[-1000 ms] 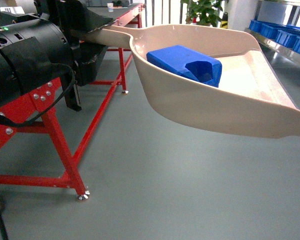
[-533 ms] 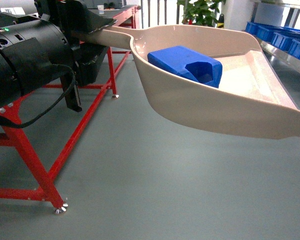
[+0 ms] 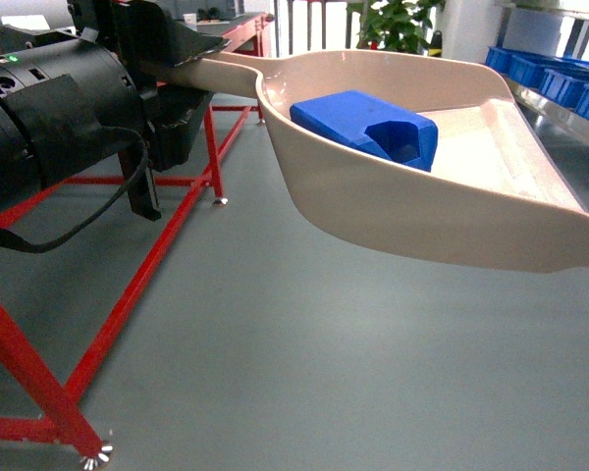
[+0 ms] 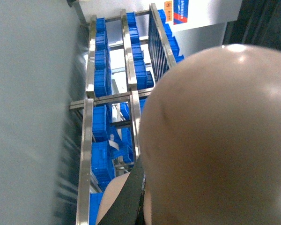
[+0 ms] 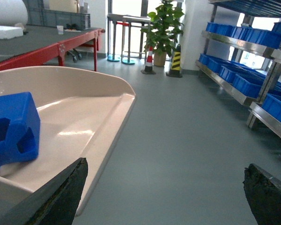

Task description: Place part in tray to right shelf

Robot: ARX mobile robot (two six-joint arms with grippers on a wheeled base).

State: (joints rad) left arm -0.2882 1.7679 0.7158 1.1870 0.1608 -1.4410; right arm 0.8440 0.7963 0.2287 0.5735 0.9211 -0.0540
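Blue part [image 3: 365, 124], cream tray [image 3: 393, 211]

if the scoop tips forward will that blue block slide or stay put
Probably slide: the tray looks glossy and smooth, with an open front edge. The part lies loose on a flat face, so it should skid rather than roll. It looks like light plastic.

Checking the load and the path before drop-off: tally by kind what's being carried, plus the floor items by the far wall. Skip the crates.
blue part: 1
cream tray: 1
potted plant: 1
red-white cone: 1
yellow-black marker: 1
Total: 5
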